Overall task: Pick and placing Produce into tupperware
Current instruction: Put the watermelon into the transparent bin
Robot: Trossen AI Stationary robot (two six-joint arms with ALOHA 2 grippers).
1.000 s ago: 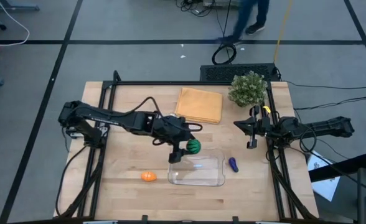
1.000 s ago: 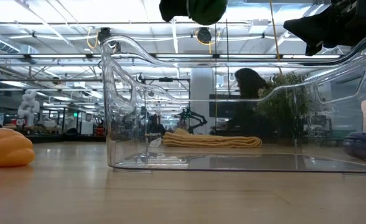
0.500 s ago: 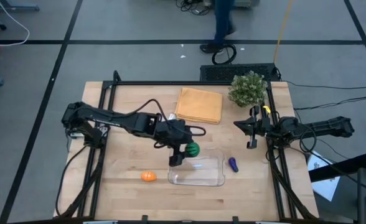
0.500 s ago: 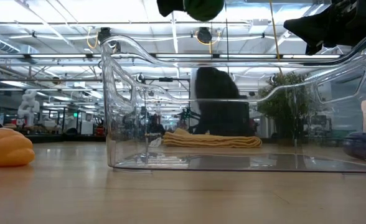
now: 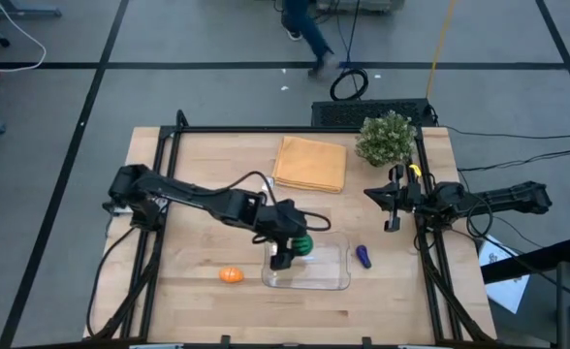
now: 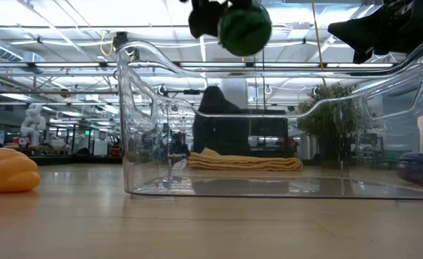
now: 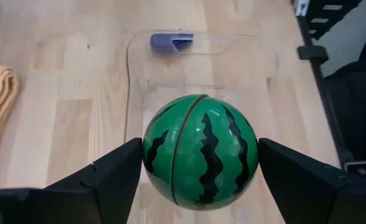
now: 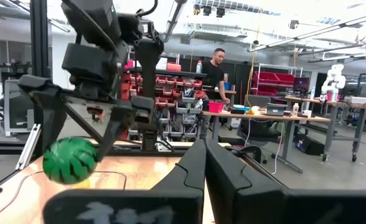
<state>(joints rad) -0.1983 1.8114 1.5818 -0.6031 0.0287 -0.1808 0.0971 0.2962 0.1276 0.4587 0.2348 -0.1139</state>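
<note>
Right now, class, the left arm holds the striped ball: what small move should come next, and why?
Probably lower it a little, then release. The left end effector grips the ball between its fingers, and the high view places it over the tupperware. The low view shows the ball above the rim, so dropping it from there might let it bounce out.

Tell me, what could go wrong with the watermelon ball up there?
The left claw holds the round watermelon ball above the clear tupperware, about midway along its length. It might fall outside if dropped off-centre. It sits high over the rim, so it might bounce or roll. The tub is light and could slide if the claw bumps its wall. The right claw waits by the table's right edge.
</note>
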